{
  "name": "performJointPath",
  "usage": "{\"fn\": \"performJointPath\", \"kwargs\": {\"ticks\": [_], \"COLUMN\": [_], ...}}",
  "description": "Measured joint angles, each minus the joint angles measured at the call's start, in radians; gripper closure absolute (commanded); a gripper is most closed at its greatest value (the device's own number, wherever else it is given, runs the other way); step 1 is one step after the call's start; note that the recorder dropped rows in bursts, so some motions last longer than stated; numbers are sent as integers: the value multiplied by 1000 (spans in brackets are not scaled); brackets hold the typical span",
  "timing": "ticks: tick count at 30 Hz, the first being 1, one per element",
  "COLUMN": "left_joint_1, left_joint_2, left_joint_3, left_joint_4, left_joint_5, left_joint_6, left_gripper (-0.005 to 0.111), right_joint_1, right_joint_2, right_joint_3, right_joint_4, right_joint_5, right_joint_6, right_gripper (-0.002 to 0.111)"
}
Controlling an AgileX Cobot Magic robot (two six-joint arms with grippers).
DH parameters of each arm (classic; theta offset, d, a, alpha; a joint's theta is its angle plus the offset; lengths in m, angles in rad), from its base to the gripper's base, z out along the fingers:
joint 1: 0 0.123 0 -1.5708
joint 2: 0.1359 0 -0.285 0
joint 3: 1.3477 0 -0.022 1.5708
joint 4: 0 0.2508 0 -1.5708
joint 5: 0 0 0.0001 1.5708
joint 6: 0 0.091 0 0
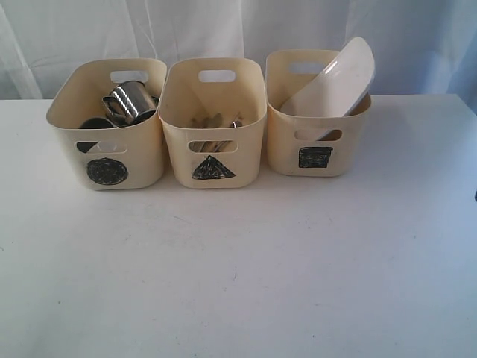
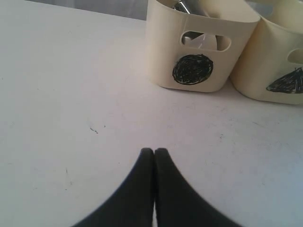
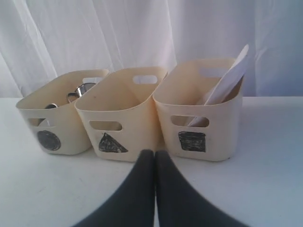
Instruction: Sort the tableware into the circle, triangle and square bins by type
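Left claw (image 2: 154,151) is pinched closed on nothing with the circle bin (image 2: 163,52) up ahead, right claw (image 3: 155,152) closed too, triangle bin (image 3: 135,111) just in front.

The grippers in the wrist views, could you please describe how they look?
The left gripper and right gripper look alike: two plain matte-black fingers each, broad at the base, curving to narrow rounded tips. No cables or markings show.
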Motion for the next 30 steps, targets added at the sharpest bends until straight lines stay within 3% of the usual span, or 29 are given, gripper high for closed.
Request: {"fn": "performJointPath", "kwargs": {"ticks": [4,10,13,23,30], "left_joint_1": [0,0,0,0,0], "left_joint_2": [0,0,0,0,0], "left_joint_3": [0,0,0,0,0], "left_joint_4": [0,0,0,0,0], "left_joint_5": [0,0,0,0,0], "left_joint_6": [0,0,0,0,0], "left_gripper": [107,107,107,107,107], "right_joint_1": [0,0,0,0,0], "right_joint_2": [-76,-140,-159,-250,-274], "right_joint_3": [40,50,50,148,236], "right_joint_4": [-113,-715,-891,-1068,-1090], "right_joint_5": [-56,-74,-74,-74,-67], "right_joint_6": [60,658,813,994,1036], "right_gripper": [108,108,108,108,108]}}
